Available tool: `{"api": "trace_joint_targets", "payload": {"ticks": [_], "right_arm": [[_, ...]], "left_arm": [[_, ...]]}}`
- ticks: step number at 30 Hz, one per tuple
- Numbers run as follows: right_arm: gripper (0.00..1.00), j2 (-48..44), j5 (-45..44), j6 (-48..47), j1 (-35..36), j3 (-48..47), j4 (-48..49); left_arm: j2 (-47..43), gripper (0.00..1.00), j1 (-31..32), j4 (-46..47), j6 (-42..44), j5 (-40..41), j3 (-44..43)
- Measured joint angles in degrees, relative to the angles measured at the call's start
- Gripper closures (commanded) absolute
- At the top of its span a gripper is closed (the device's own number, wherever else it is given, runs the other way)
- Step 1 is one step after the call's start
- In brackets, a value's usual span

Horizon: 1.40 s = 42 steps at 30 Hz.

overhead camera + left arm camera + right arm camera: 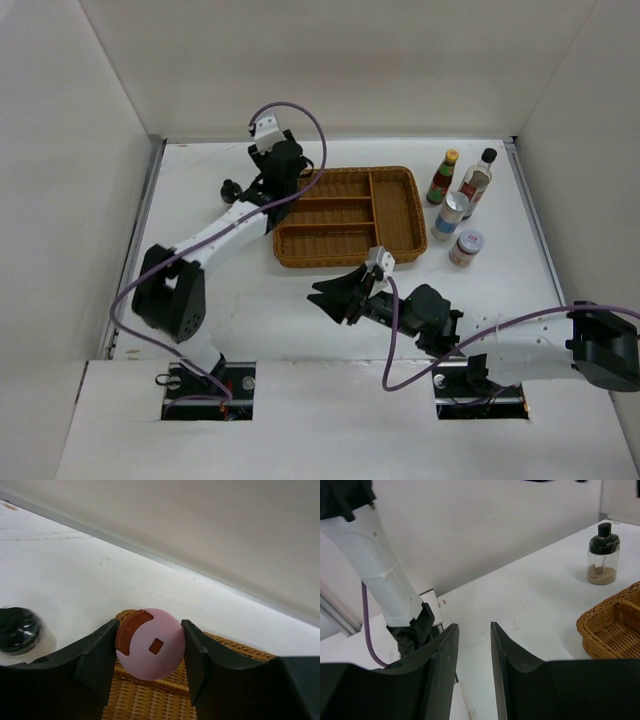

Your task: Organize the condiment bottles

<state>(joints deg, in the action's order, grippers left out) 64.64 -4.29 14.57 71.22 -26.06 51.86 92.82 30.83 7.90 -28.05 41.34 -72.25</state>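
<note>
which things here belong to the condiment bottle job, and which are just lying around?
Job:
yellow-capped dark red bottle
black-capped clear bottle
tall silver-lidded jar
short silver-lidded jar
small black-topped jar
pink-capped bottle

Other:
wicker tray (likely where they go)
table

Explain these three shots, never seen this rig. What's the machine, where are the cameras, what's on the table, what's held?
Two robot arms bolted to a table. One camera looks down from above; one sits on each wrist, seeing its own fingers. On the table: a wicker tray, four condiment bottles to its right, and a black-topped shaker at its left. The left fingers clamp a pink round thing over the tray's corner. The right fingers are nearly together, holding nothing.
</note>
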Motion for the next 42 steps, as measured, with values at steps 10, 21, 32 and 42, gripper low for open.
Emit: {"api": "trace_joint_targets", "payload": {"ticks": [10,21,32,42], "right_arm": [[0.54,0.5,0.0,0.1,0.0,0.0,0.0],[0.48,1.8,0.0,0.2,-0.1,0.0,0.0],[0.38,0.7,-0.4,0.2,-0.8,0.0,0.0],[0.36,-5.5,-1.3,0.2,-2.8,1.7,0.0]], "left_arm": [[15.9,0.7,0.3,-1.5,0.9,-4.2,-7.0],[17.4,0.55,-2.1,0.6,2.4,-4.5,-5.2],[16.8,0.14,-2.2,1.8,2.9,-4.7,-1.1],[-3.7,0.2,-1.1,1.9,3.2,-3.2,9.9]]}}
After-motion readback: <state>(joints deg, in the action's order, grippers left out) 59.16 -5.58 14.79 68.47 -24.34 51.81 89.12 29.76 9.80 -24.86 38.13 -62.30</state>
